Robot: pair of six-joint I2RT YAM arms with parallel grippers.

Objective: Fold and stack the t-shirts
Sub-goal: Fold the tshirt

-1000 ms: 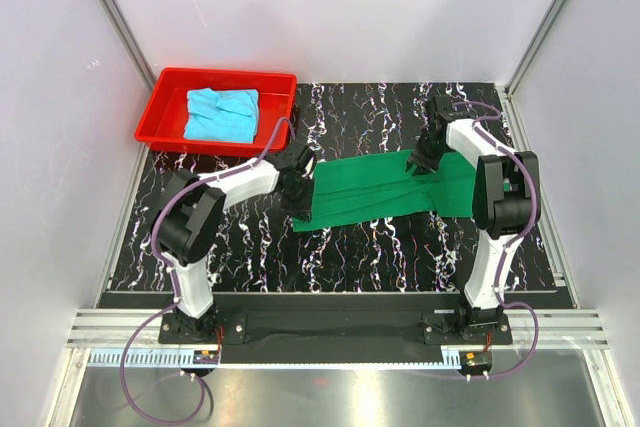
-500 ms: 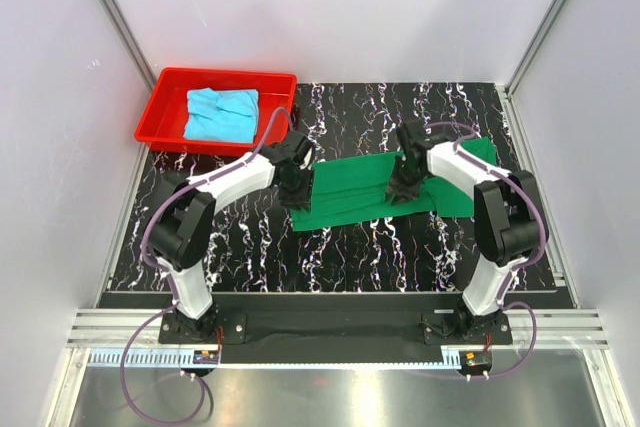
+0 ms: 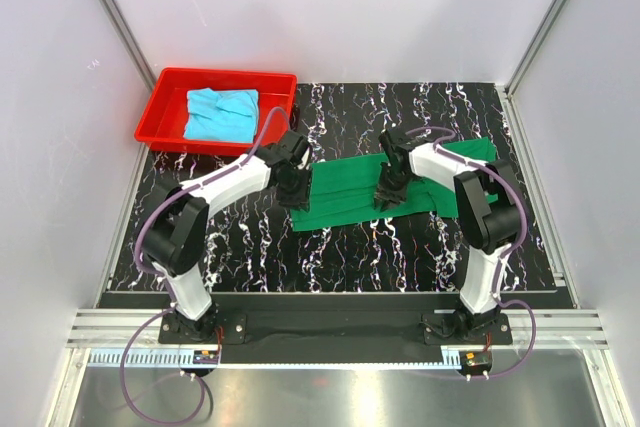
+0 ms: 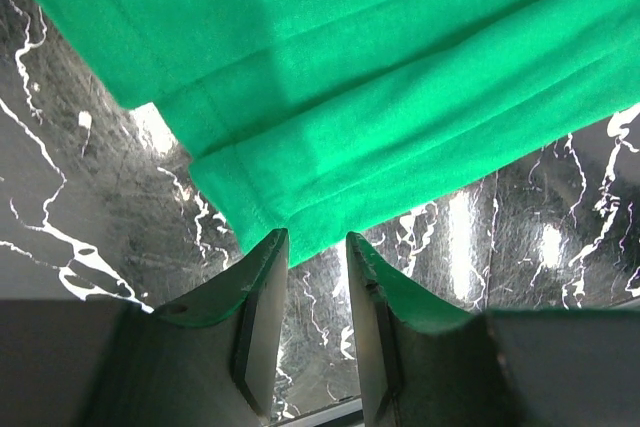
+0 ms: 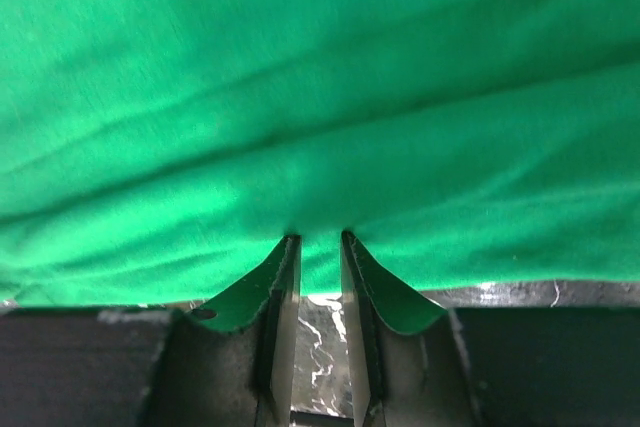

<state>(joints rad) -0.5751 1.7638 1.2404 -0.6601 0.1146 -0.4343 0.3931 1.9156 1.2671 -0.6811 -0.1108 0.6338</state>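
The dark green t-shirt [image 3: 345, 192] lies partly folded as a long band across the middle of the black marbled mat. My left gripper [image 3: 297, 193] sits at the shirt's left end. In the left wrist view this gripper [image 4: 315, 237] is open, and a hemmed corner of the green shirt [image 4: 350, 77] lies just beyond its tips with nothing between them. My right gripper [image 3: 385, 197] is over the middle of the shirt. In the right wrist view it [image 5: 318, 239] is partly open, with the green cloth [image 5: 320, 97] just beyond its tips. The light cyan-blue t-shirt [image 3: 222, 114] lies crumpled in the red tray.
The red tray [image 3: 150, 127] stands at the back left corner, just behind the left arm's elbow. Bare black marbled mat [image 3: 350, 257] stretches in front of the shirt. White walls and metal rails close in both sides.
My right gripper has travelled left across the shirt. My left gripper has opened at the shirt's left end and shifted slightly back.
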